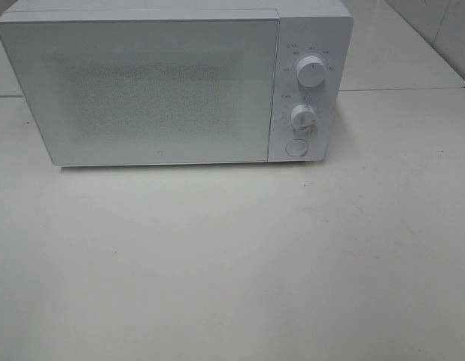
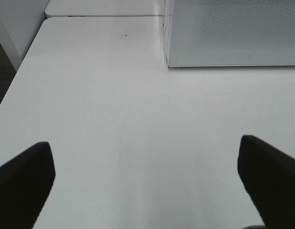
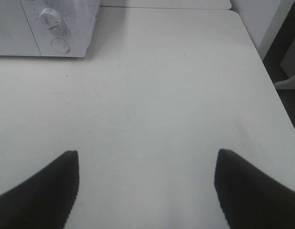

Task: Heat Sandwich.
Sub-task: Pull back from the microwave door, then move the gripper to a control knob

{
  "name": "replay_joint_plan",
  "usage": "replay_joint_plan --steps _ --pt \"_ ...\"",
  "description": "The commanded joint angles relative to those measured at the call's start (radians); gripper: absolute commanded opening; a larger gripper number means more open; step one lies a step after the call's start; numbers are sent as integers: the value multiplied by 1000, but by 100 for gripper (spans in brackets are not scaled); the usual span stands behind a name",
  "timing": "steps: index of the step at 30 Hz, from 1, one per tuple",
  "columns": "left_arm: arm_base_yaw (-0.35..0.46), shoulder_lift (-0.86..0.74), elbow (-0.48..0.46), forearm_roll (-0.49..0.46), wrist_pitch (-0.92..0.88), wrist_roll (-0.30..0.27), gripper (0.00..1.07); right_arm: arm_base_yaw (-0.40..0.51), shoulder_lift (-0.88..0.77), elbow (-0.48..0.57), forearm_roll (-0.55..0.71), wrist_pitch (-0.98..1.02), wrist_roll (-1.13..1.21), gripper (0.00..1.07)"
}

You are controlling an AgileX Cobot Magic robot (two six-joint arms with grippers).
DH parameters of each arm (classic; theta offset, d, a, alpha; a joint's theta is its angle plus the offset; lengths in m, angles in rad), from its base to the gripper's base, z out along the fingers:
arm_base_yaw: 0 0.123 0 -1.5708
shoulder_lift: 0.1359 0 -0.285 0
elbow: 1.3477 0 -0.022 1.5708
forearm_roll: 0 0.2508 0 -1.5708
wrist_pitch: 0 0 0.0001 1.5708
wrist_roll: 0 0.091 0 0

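Sandwich unseen (microwave door (image 1: pixel 142 90) opaque)

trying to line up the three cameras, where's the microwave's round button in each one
Exterior high: round button at the bottom of the control panel, under the lower dial, right of the door.
Left wrist: not in it; only the door's corner shows.
Right wrist: round button just under the lower dial, beside the door.
Shared landmark: the door, in all three.
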Motion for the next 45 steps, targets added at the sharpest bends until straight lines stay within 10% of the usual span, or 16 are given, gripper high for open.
replay_joint_plan --steps 1,45 --pt "3 -27 3 -2 -4 0 100 -5 -23 0 6 -9 3 75" --pt "3 -27 3 -2 -4 0 100 -5 62 -30 13 -81 0 79"
